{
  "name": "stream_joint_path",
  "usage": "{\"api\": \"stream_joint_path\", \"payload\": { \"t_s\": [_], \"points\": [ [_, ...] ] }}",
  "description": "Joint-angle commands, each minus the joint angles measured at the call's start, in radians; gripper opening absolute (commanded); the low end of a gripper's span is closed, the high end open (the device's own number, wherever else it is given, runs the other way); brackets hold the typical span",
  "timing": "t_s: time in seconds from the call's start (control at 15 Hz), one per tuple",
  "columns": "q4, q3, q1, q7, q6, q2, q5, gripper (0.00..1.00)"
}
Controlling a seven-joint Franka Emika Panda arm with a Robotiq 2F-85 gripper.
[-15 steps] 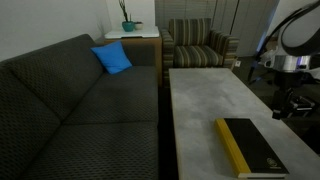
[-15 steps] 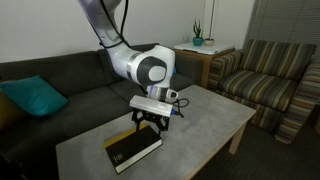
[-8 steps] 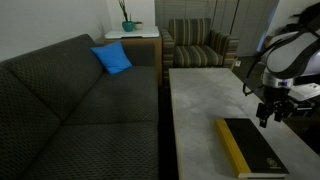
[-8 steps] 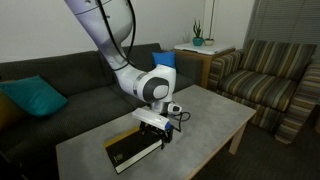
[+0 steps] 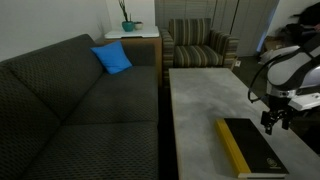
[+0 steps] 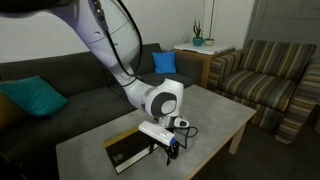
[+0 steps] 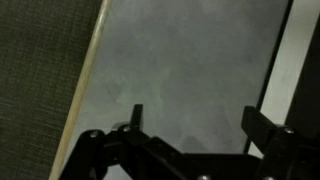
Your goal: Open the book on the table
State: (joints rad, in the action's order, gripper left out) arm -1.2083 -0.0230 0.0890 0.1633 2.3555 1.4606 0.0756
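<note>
Soft, even room light fills both exterior views, which are coarse and slightly grainy; the light grey mottled worktop (image 5: 200, 95) reads pale and matte. The wrist view is dim and soft-focused, the hand (image 7: 193, 115) a dark blurred silhouette, the worktop beyond it murky.

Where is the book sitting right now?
In both exterior views the book lies closed and flat on the table, at the end away from the armchair, yellow spine toward the sofa. The gripper hangs low by its opposite edge.

Gripper (image 6: 166, 150) low over table (image 6: 215, 118), right at edge of closed book (image 6: 128, 152) lying flat beside it; contact w/ book unclear.
</note>
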Motion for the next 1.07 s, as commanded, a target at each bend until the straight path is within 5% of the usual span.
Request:
{"api": "stream_joint_path", "payload": {
  "t_s": [0.0,0.07,0.2,0.8,1.0],
  "points": [
    [0.018,0.043,0.054,0.051,-0.05,0.017,-0.032,1.0],
    [0.029,0.056,0.065,0.065,-0.06,0.026,-0.041,1.0],
    [0.039,0.077,0.082,0.087,-0.081,0.026,-0.058,0.74],
    [0.023,0.137,0.139,0.195,-0.111,0.014,-0.112,0.1],
    [-0.002,0.175,0.179,0.256,-0.107,0.014,-0.159,0.0]
  ]
}}
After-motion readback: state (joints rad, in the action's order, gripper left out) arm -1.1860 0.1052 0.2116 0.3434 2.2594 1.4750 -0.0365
